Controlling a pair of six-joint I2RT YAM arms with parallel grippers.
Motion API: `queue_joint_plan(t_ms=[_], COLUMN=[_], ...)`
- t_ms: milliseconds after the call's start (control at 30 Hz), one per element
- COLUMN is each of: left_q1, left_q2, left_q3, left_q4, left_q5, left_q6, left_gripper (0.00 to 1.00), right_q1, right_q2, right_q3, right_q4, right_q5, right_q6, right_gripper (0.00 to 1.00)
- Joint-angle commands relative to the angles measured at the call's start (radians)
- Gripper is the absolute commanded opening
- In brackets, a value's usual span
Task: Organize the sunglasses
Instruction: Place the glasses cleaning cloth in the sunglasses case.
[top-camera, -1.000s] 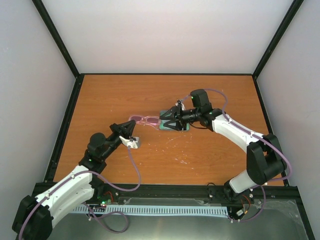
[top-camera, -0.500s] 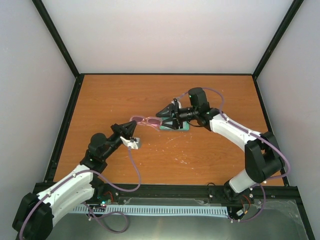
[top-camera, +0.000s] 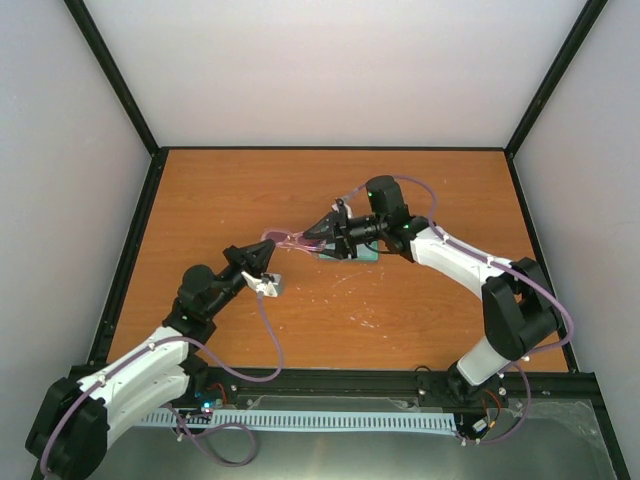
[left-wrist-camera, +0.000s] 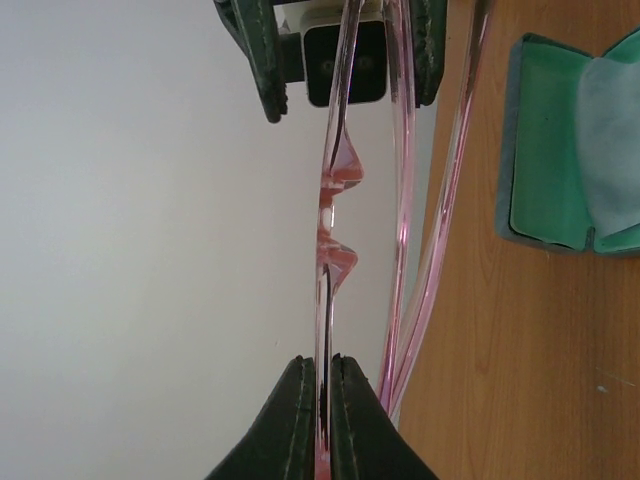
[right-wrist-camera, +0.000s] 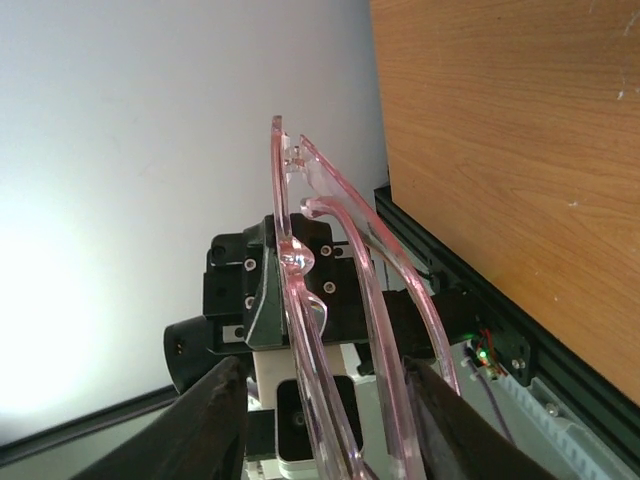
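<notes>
The left gripper (left-wrist-camera: 322, 375) is clamping one end of the sunglasses (left-wrist-camera: 335, 200), holding them aloft at frame centre. The right gripper (right-wrist-camera: 325, 372), jaws apart, is straddling the other end, likely to fold them for the case (left-wrist-camera: 545, 140).

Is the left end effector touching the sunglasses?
Touching: the left wrist view shows the left end effector clamped on the sunglasses, with no gap on either side.

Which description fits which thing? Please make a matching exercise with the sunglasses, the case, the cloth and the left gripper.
Things:
1. sunglasses
2. case
3. cloth
4. left gripper

Descriptions:
A. lies inside the case
B. shut on one end of the frame
C. pink, held in the air
D. lying open, green inside

Pairs: 1-C, 2-D, 3-A, 4-B
</notes>
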Motion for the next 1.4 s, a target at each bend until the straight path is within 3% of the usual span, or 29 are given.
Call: queue_joint_plan(t_ms=[0, 100, 333, 433, 533, 600, 733, 800, 1000, 1133, 1367], left_q1=[-0.004, -0.005, -0.005, -0.005, -0.005, -0.005, -0.005, -0.005, -0.005, -0.004, -0.005], left_q2=[0.019, 0.03, 0.037, 0.03, 0.013, 0.003, -0.017, -0.032, -0.086, -0.135, -0.153], left_q3=[0.014, 0.017, 0.019, 0.016, 0.012, 0.007, 0.008, 0.01, 0.029, 0.061, 0.149], left_q4=[0.05, 0.058, 0.063, 0.06, 0.047, 0.041, 0.018, 0.01, -0.059, -0.128, -0.28], left_q5=[0.03, 0.03, 0.036, 0.036, 0.043, 0.045, 0.042, 0.04, 0.051, 0.054, -0.022], left_q6=[0.019, 0.019, 0.016, 0.014, 0.01, 0.007, -0.009, -0.03, -0.108, -0.203, -0.413], left_gripper=[0.02, 0.03, 0.12, 0.3, 0.34, 0.42, 0.44, 0.56, 0.75, 0.95, 1.0], right_q1=[0.016, 0.021, 0.022, 0.022, 0.022, 0.022, 0.02, 0.019, 0.01, -0.007, -0.088], right_q2=[0.009, 0.007, -0.008, -0.011, -0.013, -0.013, -0.011, -0.012, -0.012, -0.027, -0.089], right_q3=[0.026, 0.022, 0.017, 0.014, 0.016, 0.015, 0.013, 0.014, 0.013, -0.003, -0.077], right_q4=[0.038, 0.042, 0.015, 0.016, 0.015, 0.008, 0.003, -0.002, -0.021, -0.04, -0.08], right_q5=[-0.018, -0.017, 0.01, 0.023, 0.032, 0.039, 0.048, 0.055, 0.066, 0.069, 0.049], right_q6=[0.019, 0.019, -0.01, -0.016, -0.023, -0.029, -0.038, -0.045, -0.081, -0.106, -0.171], right_gripper=[0.36, 0.29, 0.25, 0.24, 0.23, 0.22, 0.2, 0.19, 0.18, 0.18, 0.19])
